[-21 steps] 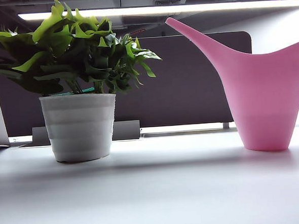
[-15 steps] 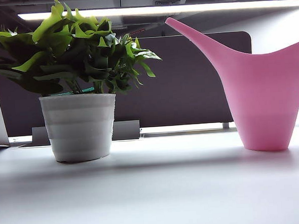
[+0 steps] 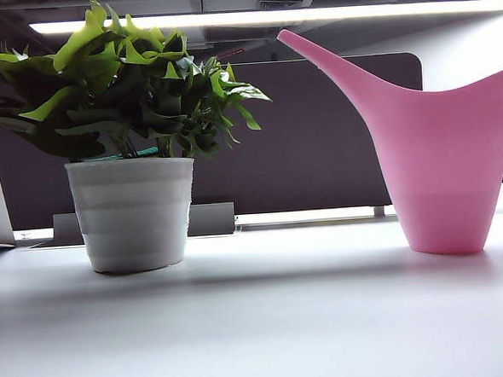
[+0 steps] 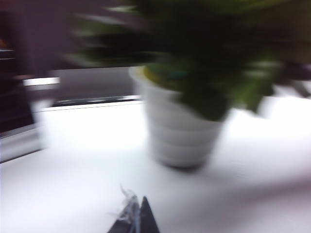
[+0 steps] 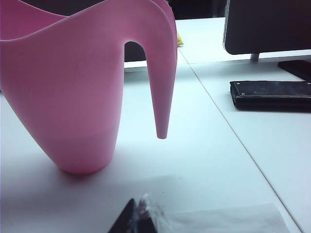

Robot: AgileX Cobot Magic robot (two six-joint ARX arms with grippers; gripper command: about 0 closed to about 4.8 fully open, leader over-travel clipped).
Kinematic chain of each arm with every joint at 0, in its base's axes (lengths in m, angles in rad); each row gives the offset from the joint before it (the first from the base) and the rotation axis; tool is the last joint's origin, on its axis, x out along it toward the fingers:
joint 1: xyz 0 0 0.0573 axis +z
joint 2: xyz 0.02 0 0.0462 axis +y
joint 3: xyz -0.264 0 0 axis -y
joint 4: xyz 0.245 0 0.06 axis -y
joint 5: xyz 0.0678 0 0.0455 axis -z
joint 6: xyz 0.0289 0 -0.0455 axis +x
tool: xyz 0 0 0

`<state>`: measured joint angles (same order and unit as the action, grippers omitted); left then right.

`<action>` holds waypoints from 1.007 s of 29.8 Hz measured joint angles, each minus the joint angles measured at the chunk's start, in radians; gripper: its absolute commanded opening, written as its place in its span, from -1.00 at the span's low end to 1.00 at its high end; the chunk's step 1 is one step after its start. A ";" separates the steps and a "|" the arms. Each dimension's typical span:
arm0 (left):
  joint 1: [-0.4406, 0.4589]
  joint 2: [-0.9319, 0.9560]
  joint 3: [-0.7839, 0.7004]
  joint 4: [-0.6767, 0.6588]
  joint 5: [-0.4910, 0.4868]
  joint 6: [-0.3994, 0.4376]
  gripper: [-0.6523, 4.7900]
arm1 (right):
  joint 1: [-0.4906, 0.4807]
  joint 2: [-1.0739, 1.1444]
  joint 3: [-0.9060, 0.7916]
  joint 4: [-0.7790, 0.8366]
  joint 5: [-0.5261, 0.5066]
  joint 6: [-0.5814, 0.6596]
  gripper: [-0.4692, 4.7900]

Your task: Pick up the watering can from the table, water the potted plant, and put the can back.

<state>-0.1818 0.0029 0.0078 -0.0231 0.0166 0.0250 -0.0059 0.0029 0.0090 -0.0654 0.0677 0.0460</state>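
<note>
The watering can [image 3: 445,168] stands upright on the worktop [image 3: 260,325] at the right, spout aimed left toward the potted plant [image 3: 127,145], handy for a short pour. The right tool [image 5: 138,218], clenched and empty, waits near the can's handle side. The left tool [image 4: 136,221] looks closed, though blur hampers judging. Against the earlier frames, the plant has shifted only faintly; otherwise nothing has moved.
</note>
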 measured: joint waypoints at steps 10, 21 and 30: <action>-0.282 0.000 0.000 -0.001 0.006 0.000 -0.78 | 0.000 0.000 0.000 0.000 -0.039 0.009 -0.36; -0.282 0.000 0.000 -0.001 0.006 0.000 -0.78 | 0.000 0.045 0.085 0.031 -0.018 0.018 -0.22; -0.293 0.000 0.000 -0.001 0.005 0.000 -0.78 | 0.000 0.561 0.268 0.286 0.041 -0.016 0.62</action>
<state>-0.4751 0.0029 0.0074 -0.0238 0.0219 0.0250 -0.0059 0.5640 0.2768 0.2203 0.1089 0.0299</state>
